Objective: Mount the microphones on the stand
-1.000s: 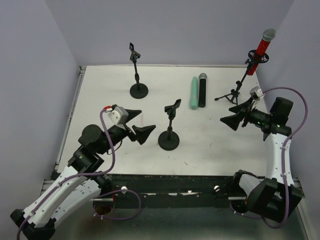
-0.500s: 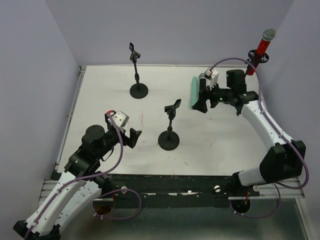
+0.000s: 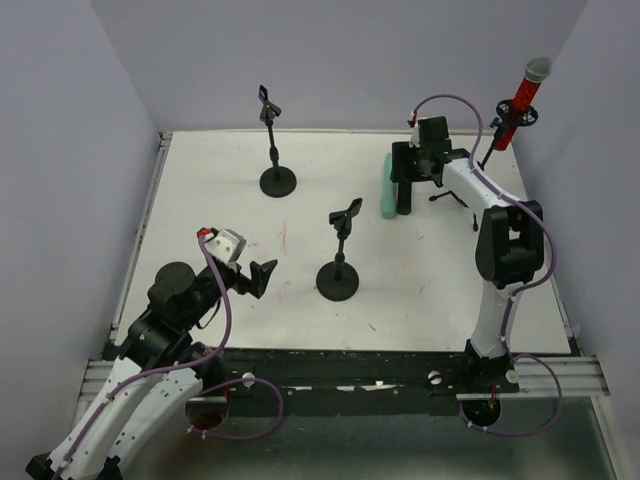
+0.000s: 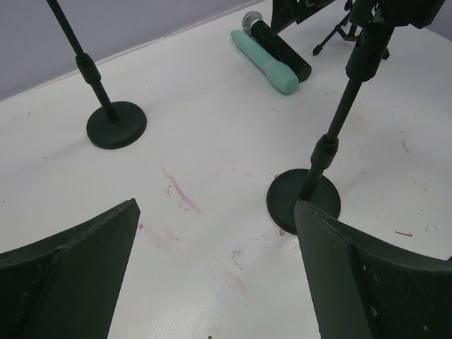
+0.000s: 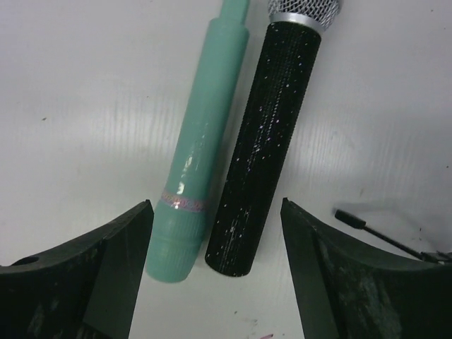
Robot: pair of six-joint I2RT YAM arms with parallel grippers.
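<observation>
R end effector (image 5: pixel 215 212) hangs fingers apart over black mic (image 5: pixel 265 141) & mint mic (image 5: pixel 194 155), which lie side by side far right on surface (image 3: pixel 200 200), prob. lining up a grab. Red mic (image 3: pixel 522 95) already in far-right stand (image 3: pixel 505 128). L end effector (image 4: pixel 215 212) apart, empty, near left.

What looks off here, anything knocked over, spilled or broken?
Nothing is broken or spilled. The only oddity is faint red streaks on the white table, between the far stand and the near stand. Both stands are upright. The green microphone and black microphone lie side by side, unmounted.
</observation>
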